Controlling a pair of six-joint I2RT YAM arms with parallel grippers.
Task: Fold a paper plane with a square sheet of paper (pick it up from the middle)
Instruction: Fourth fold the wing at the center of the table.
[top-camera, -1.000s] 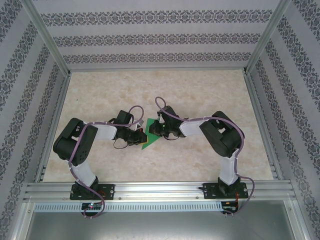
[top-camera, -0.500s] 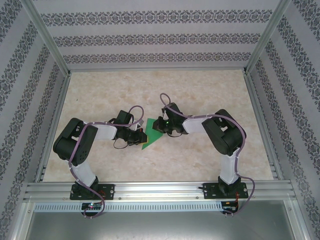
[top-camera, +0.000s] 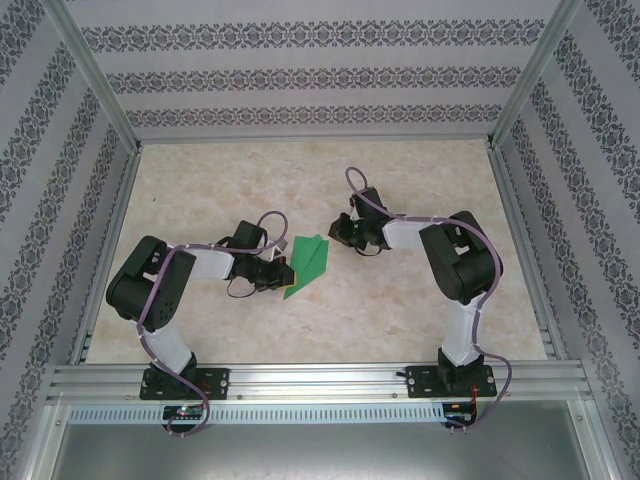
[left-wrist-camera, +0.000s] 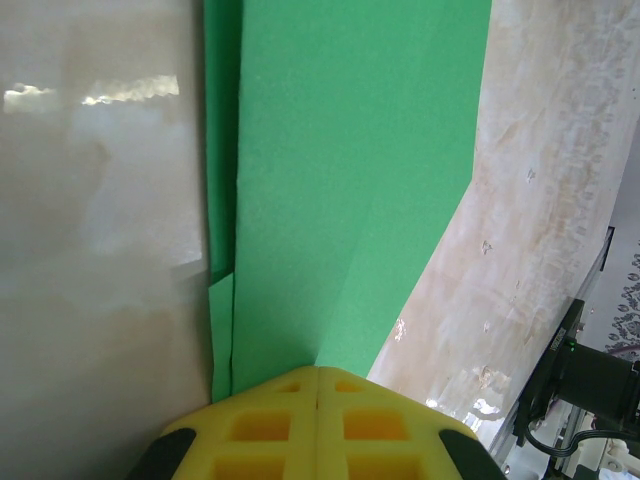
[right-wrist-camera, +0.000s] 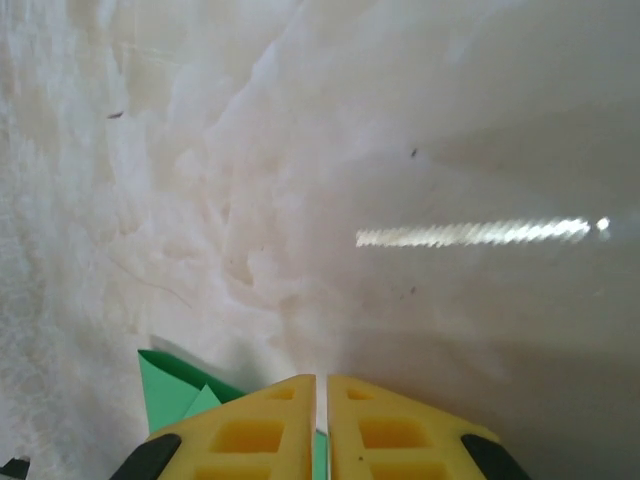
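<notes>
Reaching in from the left side of the top view, the left arm is bending at its black elbow, with a purple cable looping along its white link. The left gripper (top-camera: 281, 273) is pointing right and meeting the near-left edge of the paper plane (top-camera: 308, 260). In the left wrist view its yellow fingers (left-wrist-camera: 270, 425), blocky with square hollows, are pressing together with no gap, their tips touching the paper where a crease is running into them; whether they are pinching a layer I cannot tell.

The paper plane is lying flat on the table (top-camera: 420, 180), between the two grippers near the middle. It is matte bright green and forming a slim wedge, its point aiming toward the near-left and its broad end toward the far-right. Straight lengthwise creases are showing, and a narrow folded strip is overlapping along one long edge. The table surface is glossy, pale and marbled, and is catching streaks of light.

Just right of the plane's broad end, the right gripper (top-camera: 340, 232) is hovering apart from the paper. Its yellow fingers (right-wrist-camera: 250, 430) are sitting almost together, leaving only a hairline slit and holding nothing, while a green corner is peeking out beside them.
</notes>
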